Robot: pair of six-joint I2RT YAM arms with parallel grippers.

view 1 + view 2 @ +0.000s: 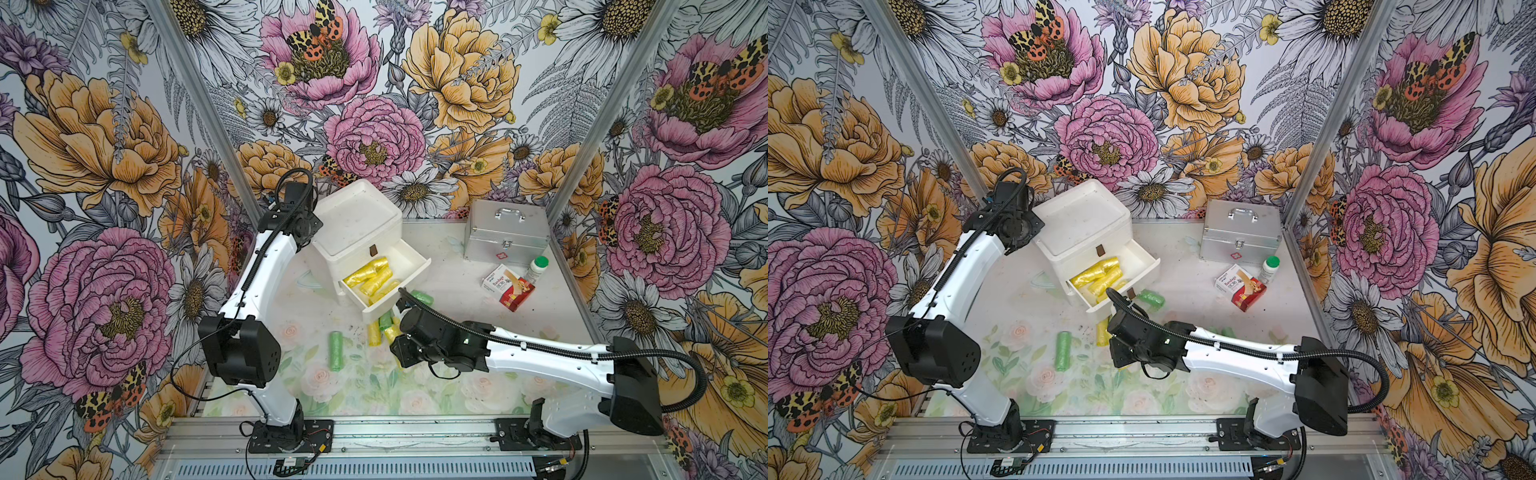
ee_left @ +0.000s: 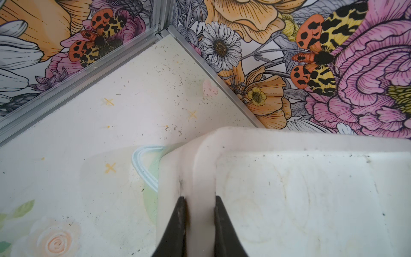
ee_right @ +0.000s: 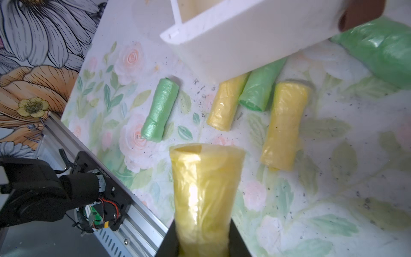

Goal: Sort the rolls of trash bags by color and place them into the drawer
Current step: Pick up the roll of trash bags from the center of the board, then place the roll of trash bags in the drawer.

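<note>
The drawer chest [image 1: 357,220] is white and stands at the back. One drawer [image 1: 417,259] is pulled out and holds several yellow rolls [image 1: 372,274]. My left gripper [image 2: 199,198] is shut on the chest's top rim [image 2: 203,169]. In the right wrist view, my right gripper [image 3: 203,224] is shut on a yellow roll [image 3: 205,189], held above the table in front of the open drawer's front [image 3: 244,37]. On the table lie a green roll [image 3: 160,110], a yellow roll [image 3: 226,103], a green roll [image 3: 260,89], a yellow roll [image 3: 284,124] and a further green roll [image 3: 378,55]. No purple roll shows.
A silver metal case [image 1: 505,232] stands at the back right. In front of it are a white green-capped bottle [image 1: 537,269] and a red and white bandage box [image 1: 509,286]. Floral walls close in the table on three sides.
</note>
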